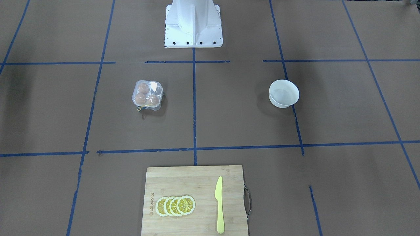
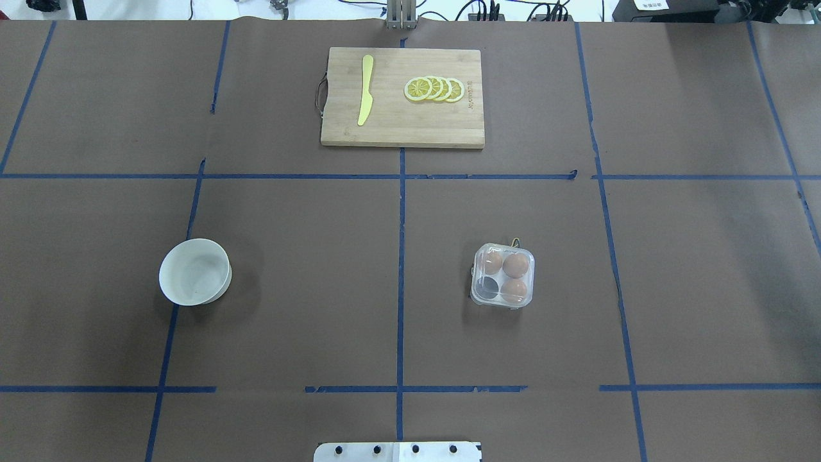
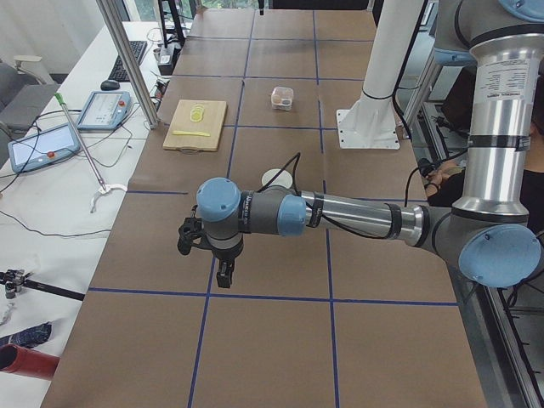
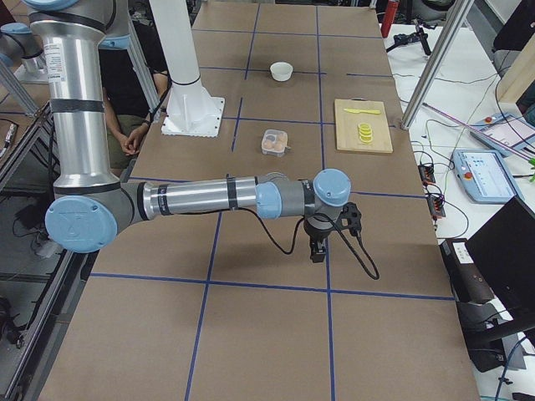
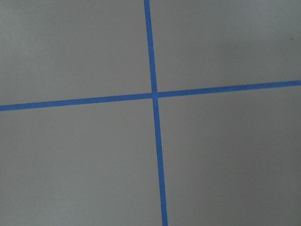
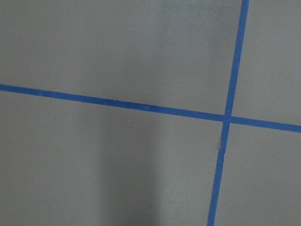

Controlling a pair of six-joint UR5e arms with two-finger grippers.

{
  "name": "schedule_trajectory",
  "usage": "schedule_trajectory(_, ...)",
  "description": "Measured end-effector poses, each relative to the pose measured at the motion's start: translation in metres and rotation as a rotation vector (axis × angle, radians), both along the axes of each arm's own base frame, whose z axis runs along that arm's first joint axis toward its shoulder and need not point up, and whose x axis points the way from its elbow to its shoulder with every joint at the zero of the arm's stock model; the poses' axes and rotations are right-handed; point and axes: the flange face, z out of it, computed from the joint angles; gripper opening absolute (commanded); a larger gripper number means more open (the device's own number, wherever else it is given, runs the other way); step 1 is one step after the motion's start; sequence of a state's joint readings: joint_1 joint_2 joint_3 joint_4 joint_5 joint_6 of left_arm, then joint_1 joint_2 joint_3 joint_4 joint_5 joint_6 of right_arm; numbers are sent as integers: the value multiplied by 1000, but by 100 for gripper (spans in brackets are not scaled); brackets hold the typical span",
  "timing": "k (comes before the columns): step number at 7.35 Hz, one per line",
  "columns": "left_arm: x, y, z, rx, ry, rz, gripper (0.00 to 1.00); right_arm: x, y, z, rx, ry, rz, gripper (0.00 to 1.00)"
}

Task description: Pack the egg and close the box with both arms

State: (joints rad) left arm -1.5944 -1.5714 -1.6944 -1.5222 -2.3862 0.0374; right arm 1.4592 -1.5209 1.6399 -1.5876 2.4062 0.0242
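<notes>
**Box (image 2: 503, 276) with three eggs at 4 o'clock, both arms out wide**

I read the overhead view as my dial, with the robot base (image 2: 397, 451) at 6 o'clock.

Furthest left, my left arm (image 3: 340, 211) stretches high over the brown table (image 2: 288, 224). The left gripper (image 3: 223, 277) points straight down above the paper. Only the side camera shows it, so I cannot tell whether its claw is apart or together. Its wrist camera gives me nothing but paper and a crossing of blue tape (image 5: 153, 94).

At 9 o'clock the white bowl (image 2: 194, 271) stands upright on a tape line.

At 12 o'clock lies the wooden cutting board (image 2: 402, 125). A yellow knife (image 2: 365, 97) lies along its left part, and the lemon slices (image 2: 435, 89) overlap in a row to the knife's right.

At 4 o'clock, right of the centre tape line, sits the box. The eggs (image 2: 516, 264) fill three of its cells. The cell at 7 o'clock within the box looks dark. The clear lid seems to lie over the cells, though I cannot be sure it is latched.

Furthest right, my right arm (image 4: 201, 196) reaches high over the table, well apart from the box. The right gripper (image 4: 317, 253) points down near a tape line. Again I cannot tell the state of its claw.
</notes>
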Motion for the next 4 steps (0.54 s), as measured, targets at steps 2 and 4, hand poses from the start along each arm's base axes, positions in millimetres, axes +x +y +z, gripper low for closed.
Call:
schedule_trajectory(2, 0, 7, 10, 80, -6, 33, 100, 0, 4, 5, -4, 2, -1, 100)
schedule_trajectory(4, 0, 6, 18, 89, -7, 40, 100, 1, 5, 6, -4, 2, 0, 100)
